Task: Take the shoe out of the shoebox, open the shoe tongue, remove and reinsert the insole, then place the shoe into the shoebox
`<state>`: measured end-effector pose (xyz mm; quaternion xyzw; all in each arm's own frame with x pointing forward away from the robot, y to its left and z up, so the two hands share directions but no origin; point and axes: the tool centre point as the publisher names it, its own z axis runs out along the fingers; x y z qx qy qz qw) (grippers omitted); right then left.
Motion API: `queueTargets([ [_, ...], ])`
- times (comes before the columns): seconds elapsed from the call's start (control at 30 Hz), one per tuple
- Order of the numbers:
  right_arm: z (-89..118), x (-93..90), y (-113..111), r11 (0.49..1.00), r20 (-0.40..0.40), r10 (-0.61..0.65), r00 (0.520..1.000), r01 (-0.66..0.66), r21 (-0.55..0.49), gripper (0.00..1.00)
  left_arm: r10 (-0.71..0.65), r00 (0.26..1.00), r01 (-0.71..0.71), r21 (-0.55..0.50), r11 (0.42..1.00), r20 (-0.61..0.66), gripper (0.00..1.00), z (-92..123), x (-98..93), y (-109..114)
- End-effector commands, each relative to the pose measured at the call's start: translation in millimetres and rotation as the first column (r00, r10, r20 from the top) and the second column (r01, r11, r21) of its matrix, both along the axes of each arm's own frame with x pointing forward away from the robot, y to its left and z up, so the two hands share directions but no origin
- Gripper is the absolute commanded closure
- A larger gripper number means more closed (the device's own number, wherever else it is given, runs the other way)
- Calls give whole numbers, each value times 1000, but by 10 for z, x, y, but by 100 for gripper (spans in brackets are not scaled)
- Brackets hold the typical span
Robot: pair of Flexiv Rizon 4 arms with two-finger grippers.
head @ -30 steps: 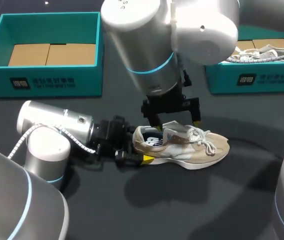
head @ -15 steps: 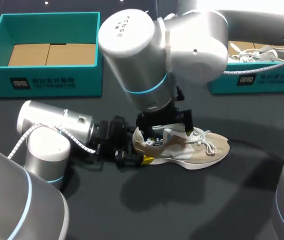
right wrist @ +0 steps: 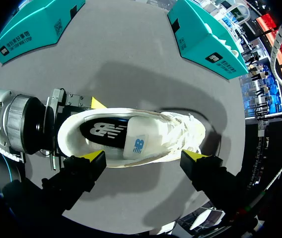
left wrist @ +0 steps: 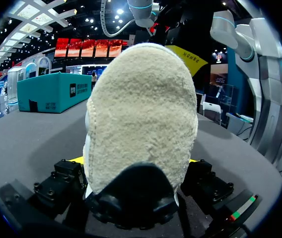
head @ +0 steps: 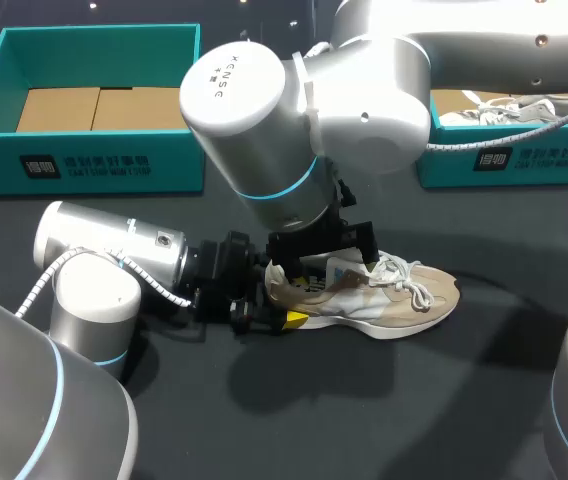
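While it lies on its sole near the middle of the dark desk [head: 484, 400], the beige shoe [head: 379, 298] points its toe toward the right arm's side. Its dark insole [right wrist: 104, 130] shows inside the opening, just behind the tongue [right wrist: 138, 144]. The white laces [head: 411, 280] are loose. The left fingers [head: 282, 318] come in low along the desk and clamp the heel from both sides. The right fingers [right wrist: 89, 166] hang spread wide above the shoe, one yellow tip beside the heel end, the other beside the laces. Two teal shoeboxes stand at the far edge: the left box [head: 94, 165] and the right box [head: 509, 158], which holds another shoe [head: 524, 105].
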<state>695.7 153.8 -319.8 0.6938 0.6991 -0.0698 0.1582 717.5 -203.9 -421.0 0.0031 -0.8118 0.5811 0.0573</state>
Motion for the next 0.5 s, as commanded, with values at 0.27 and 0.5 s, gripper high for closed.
queueTargets([
  [0.27,-200,65,58,937,193,-315,929,337,-95,0,0,1000,0,2,1000,0,100,-31,-26,30],
  [0.5,-252,124,-67,927,239,-324,915,358,-113,0,0,1000,0,2,1000,0,100,-31,-26,30],
])
